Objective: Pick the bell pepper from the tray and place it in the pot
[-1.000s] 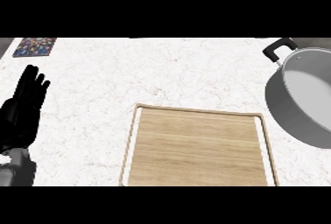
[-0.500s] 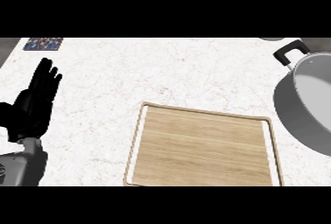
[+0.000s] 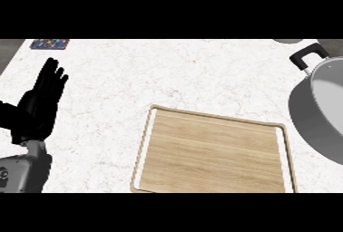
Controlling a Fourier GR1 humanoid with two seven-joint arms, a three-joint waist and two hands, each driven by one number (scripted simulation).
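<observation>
Lying flat near the middle of the white speckled stone counter (image 3: 201, 77), the rectangular light wooden tray (image 3: 214, 156) with its raised pale rim serves as the landmark, and its board shows only bare wood grain. No bell pepper can be seen on it or anywhere else in the head view, so where the pepper is cannot be told. To the right of the tray, just beyond its right rim, stands the large round grey metal pot (image 3: 321, 108), partly cut off by the view's edge; its black handle (image 3: 307, 55) juts out at the side farther from the robot. Well to the left of the tray, the black left hand (image 3: 40, 106) shows at the view's left edge on its grey forearm (image 3: 23, 172), fingers straight and pointing up, holding nothing and touching nothing. Far beyond the tray's upper left corner, a small dark patterned patch (image 3: 50, 44) lies at the counter's far edge. The right hand shows nowhere.
</observation>
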